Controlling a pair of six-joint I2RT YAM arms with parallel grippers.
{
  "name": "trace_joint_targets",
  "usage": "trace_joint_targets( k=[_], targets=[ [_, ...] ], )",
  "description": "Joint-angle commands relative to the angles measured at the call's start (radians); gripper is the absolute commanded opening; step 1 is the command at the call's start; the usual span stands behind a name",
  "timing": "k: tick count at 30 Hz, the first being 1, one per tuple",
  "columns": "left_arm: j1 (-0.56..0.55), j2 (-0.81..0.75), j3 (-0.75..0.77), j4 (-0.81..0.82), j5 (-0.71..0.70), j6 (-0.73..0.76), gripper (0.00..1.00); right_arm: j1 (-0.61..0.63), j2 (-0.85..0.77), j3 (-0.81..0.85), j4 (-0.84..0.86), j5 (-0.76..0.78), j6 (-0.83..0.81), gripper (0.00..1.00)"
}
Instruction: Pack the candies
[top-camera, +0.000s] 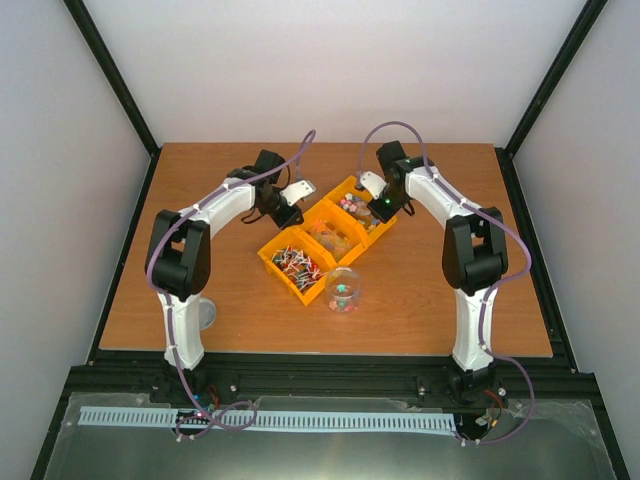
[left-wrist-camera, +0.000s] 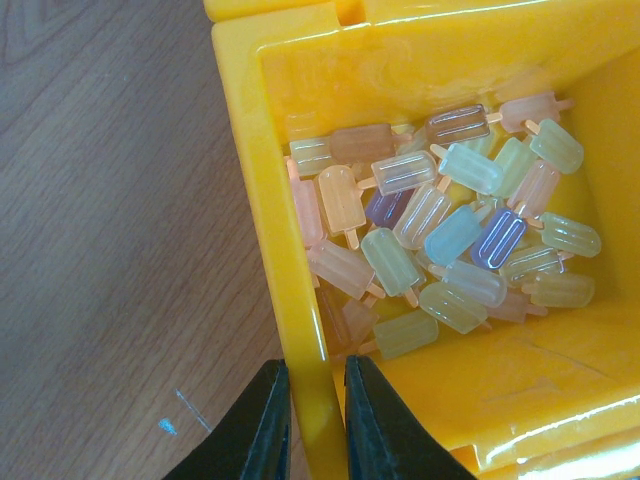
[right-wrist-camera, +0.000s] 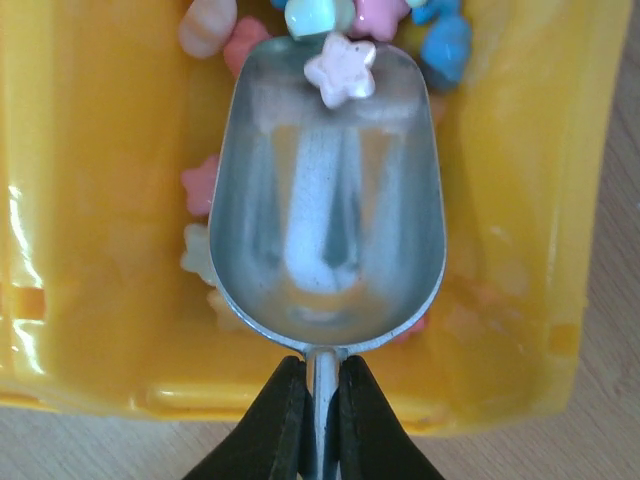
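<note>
right gripper (right-wrist-camera: 320, 405), closest in its wrist view, has its jaws pinching the handle of a metal scoop (right-wrist-camera: 325, 200). wooden table (top-camera: 440, 300) carries yellow bins (top-camera: 272, 252), three in a diagonal row from near-left to far-right. left gripper (left-wrist-camera: 312, 410) has its jaws clamped on a side wall of the middle bin (left-wrist-camera: 290, 250), which holds popsicle sweets (left-wrist-camera: 440, 240). clear jar (top-camera: 343, 288), with a few coloured candies inside, stands at the row's near side. scoop bowl lies in the far-right bin (right-wrist-camera: 520, 200) among star-shaped candies (right-wrist-camera: 443, 42); one pink star (right-wrist-camera: 341, 70) rests at its far tip.
</note>
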Motion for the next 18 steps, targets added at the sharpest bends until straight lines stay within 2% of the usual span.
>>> trace_joint_targets(
  k=[1, 5, 12, 18],
  targets=[
    [-0.021, 0.035, 0.001, -0.032, 0.041, 0.116, 0.15, 0.034, 0.021, -0.087, 0.054, -0.053, 0.003, 0.03],
    [-0.021, 0.041, 0.015, -0.045, 0.03, 0.138, 0.15, 0.035, -0.008, -0.14, 0.117, -0.062, -0.012, 0.03],
    [-0.021, 0.056, 0.039, -0.068, 0.068, 0.165, 0.14, 0.033, -0.021, -0.278, 0.359, -0.148, 0.086, 0.03],
    [-0.002, 0.067, 0.065, -0.14, 0.097, 0.216, 0.14, 0.018, -0.17, -0.506, 0.652, -0.279, 0.135, 0.03]
  ],
)
